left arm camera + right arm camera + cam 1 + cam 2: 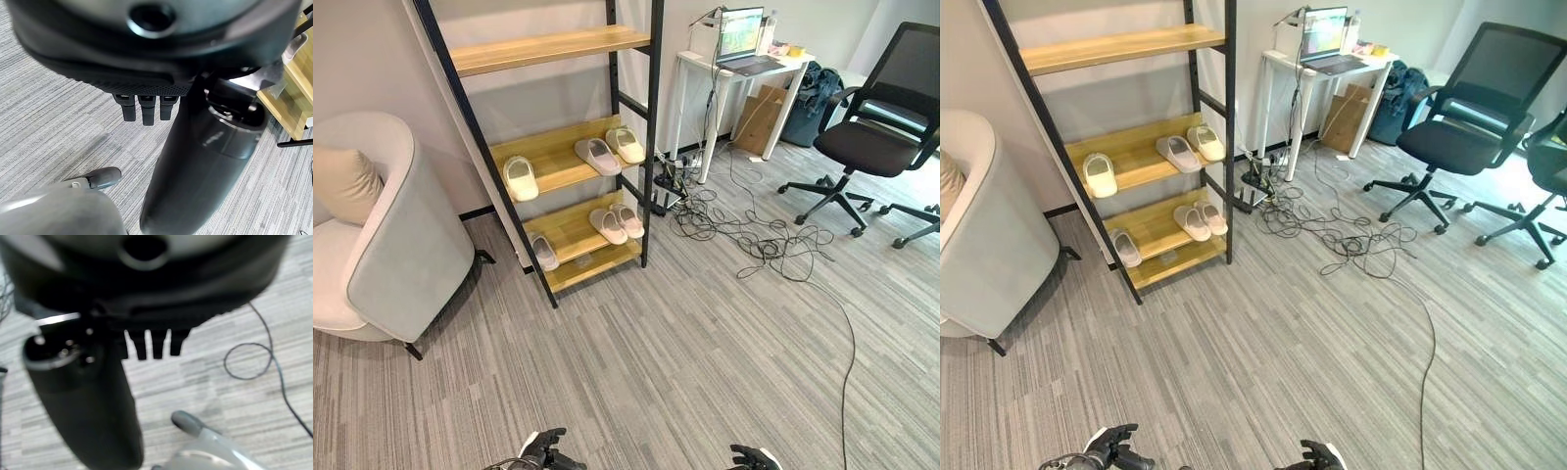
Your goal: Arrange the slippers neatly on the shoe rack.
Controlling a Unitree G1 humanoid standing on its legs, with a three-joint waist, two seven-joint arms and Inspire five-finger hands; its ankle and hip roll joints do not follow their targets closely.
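Grey striped carpet (685, 343) covers the floor of an office corner where a black-framed shoe rack (651, 117) with wooden shelves leans against the wall. On the rack's middle shelf lie a cream slipper (520, 177) toward the armchair side and a pinkish-grey and a cream slipper toward the desk side; on its lowest shelf lie a single pale slipper (543, 251) and a pinkish pair (616, 222), all flat with soles down. A light grey armchair (406, 245) stands just beside the rack, and on the rack's other side are a white desk (744, 69) with an open laptop (744, 39), a tangle of black cables (744, 235) on the carpet, and a black office chair (876, 127). Well apart from the rack, the left hand (143, 108) and the right hand (151, 345) hang over bare carpet, fingers relaxed and straight, holding nothing.
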